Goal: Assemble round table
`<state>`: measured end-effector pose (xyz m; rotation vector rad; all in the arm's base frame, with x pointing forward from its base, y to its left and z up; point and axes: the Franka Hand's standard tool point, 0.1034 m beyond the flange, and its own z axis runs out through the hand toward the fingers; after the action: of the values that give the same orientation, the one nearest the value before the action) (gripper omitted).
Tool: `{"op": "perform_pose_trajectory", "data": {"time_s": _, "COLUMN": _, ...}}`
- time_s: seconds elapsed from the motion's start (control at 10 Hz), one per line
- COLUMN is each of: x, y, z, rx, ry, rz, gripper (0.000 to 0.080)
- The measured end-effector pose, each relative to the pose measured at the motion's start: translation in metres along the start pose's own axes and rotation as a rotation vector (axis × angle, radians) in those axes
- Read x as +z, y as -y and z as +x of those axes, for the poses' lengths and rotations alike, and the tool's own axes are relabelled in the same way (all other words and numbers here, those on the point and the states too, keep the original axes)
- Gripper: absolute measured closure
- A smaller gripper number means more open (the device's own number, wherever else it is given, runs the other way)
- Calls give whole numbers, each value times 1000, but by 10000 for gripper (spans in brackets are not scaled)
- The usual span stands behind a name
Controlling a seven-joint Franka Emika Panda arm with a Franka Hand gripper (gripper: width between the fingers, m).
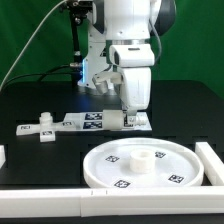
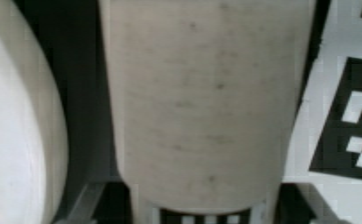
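Parts run across the dark surface [image 1: 30, 100]. At the exterior view's left a small tagged white piece [image 1: 42, 128] lies alone. Next comes the marker board [image 1: 88, 121], a flat strip.

At its right end the end effector [image 1: 128, 118] is down at the surface. The wrist view is filled by the thick post [image 2: 204, 100], so the post sits right under the wrist, not off to either side. Its long axis runs straight up that picture, and I judge the fingers are closed across its width. The end effector is gripping the post.

The disc [image 1: 110, 165] lies flat, nearer the camera and slightly toward the exterior view's right. Its hub [image 1: 143, 157] faces up, well apart from the post. A border bar [image 1: 212, 160] lies furthest right.
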<state>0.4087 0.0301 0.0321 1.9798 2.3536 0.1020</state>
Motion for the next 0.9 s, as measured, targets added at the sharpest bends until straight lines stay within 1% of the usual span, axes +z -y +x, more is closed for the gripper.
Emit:
{"op": "perform_pose_trajectory", "data": {"time_s": 0.1, "x": 0, "y": 1, "z": 0, "rx": -68, "ry": 2, "rz": 1, "gripper": 485}}
{"op": "perform_pose_trajectory", "data": {"time_s": 0.2, "x": 2, "y": 2, "z": 5, "rx": -158, "ry": 1, "rz": -2, "gripper": 485}}
{"op": "perform_pose_trajectory", "data": {"time_s": 0.3, "x": 5, "y": 7, "z": 18, "rx": -279, "ry": -10, "rz": -13, "gripper": 485}}
{"op": "perform_pose_trajectory", "data": {"time_s": 0.4, "x": 7, "y": 11, "z": 26, "rx": -391, "ry": -15, "rz": -12, "gripper": 485}}
{"op": "perform_pose_trajectory", "data": {"time_s": 0.5, "x": 8, "y": 12, "z": 29, "rx": -490, "ry": -15, "rz": -10, "gripper": 485}}
{"op": "perform_pose_trajectory", "data": {"time_s": 0.6, "x": 8, "y": 13, "z": 27, "rx": -515, "ry": -14, "rz": -8, "gripper": 485}}
{"op": "perform_pose_trajectory", "data": {"time_s": 0.9, "x": 9, "y": 16, "z": 27, "rx": -703, "ry": -13, "rz": -7, "gripper": 485}}
